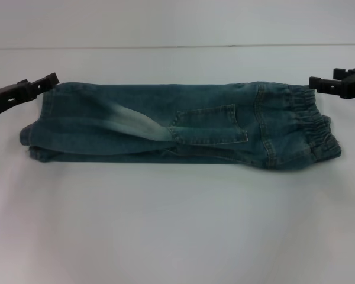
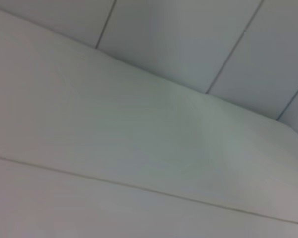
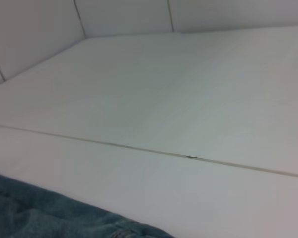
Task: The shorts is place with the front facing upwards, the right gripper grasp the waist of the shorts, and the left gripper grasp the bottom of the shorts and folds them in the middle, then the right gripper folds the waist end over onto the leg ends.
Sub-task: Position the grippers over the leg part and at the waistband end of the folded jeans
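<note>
Nearest, bare white counter (image 1: pixel 177 236). Mid-counter lie the shorts (image 1: pixel 165 127), folded lengthwise into a long band: leg ends (image 1: pixel 38 139) at the left, the gathered waist (image 1: pixel 310 127) at the right. At its far left corner the left claw (image 1: pixel 52 78) hovers above the denim; at its far right corner sits the right claw (image 1: pixel 313 82). Both claws are parted

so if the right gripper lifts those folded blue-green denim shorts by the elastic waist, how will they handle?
Probably floppy: the blue-green denim shorts, folded lengthwise, lie slack on the white table, so the leg ends should drag. The gathered waist looks bulky, likely an easy pinch. The right gripper sits at the waist's far corner, the left gripper at the leg corner.
</note>
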